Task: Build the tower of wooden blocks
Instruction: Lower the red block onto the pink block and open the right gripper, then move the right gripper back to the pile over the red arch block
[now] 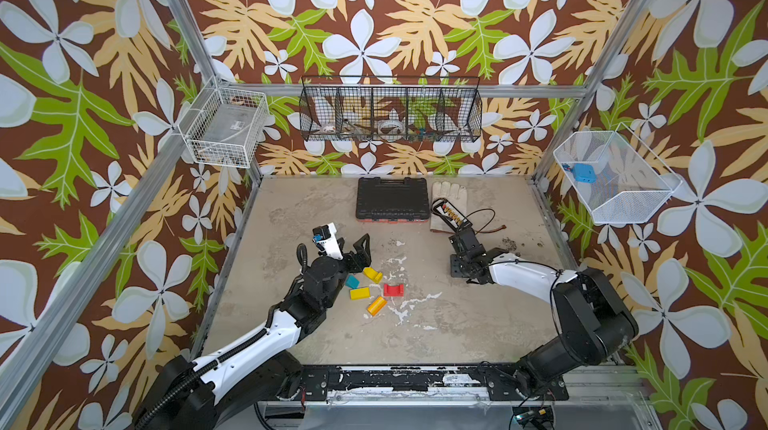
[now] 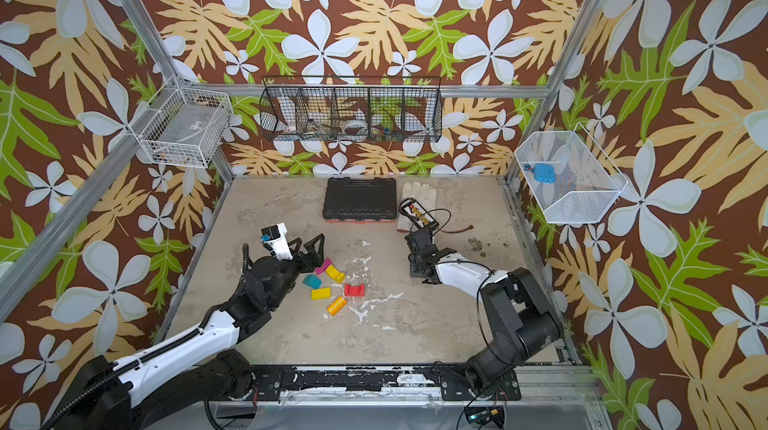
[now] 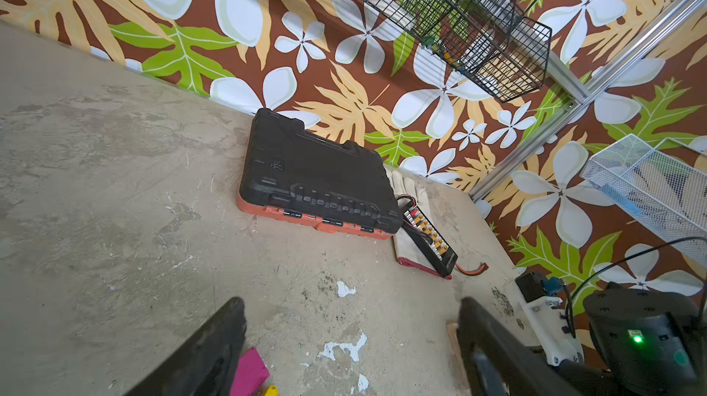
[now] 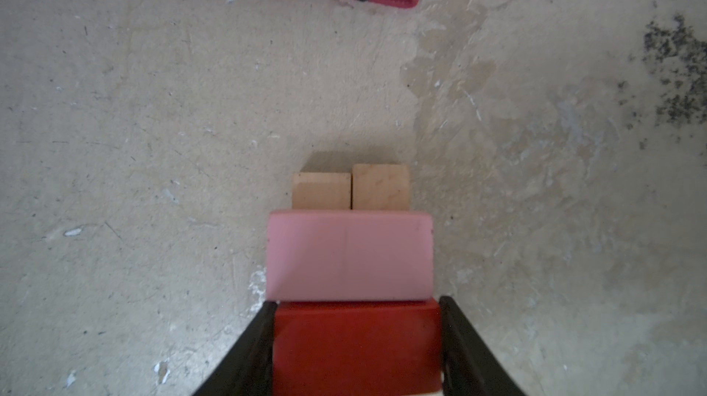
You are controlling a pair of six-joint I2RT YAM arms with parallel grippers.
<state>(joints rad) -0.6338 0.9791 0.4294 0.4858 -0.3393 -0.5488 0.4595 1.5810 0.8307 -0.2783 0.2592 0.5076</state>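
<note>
Five loose blocks cluster on the table [image 1: 457,324]: a teal block [image 1: 352,281], yellow arch [image 1: 372,274], yellow brick [image 1: 360,293], red arch [image 1: 393,290] and orange half-cylinder [image 1: 376,305]. A magenta block [image 2: 322,266] sits just beside the left gripper [image 3: 350,306], whose jaws gape with nothing between them. Near the glove [image 1: 446,195], the right gripper [image 4: 355,304] pinches a red brick [image 4: 355,344]. A pink block [image 4: 350,256] touches the brick, and two tan planks [image 4: 378,187] lie side by side beyond, perhaps stacked underneath, though the angle is poor.

- We see a magenta block [image 2: 323,266], teal block [image 1: 352,281], yellow arch [image 1: 372,274], yellow brick [image 1: 360,293], red arch [image 1: 393,290] and orange half-cylinder [image 1: 376,305] lying loose, clustered.
- We find a pink block [image 4: 350,254] across two tan planks [image 4: 380,187], with a red brick [image 4: 357,344] adjoining it.
</note>
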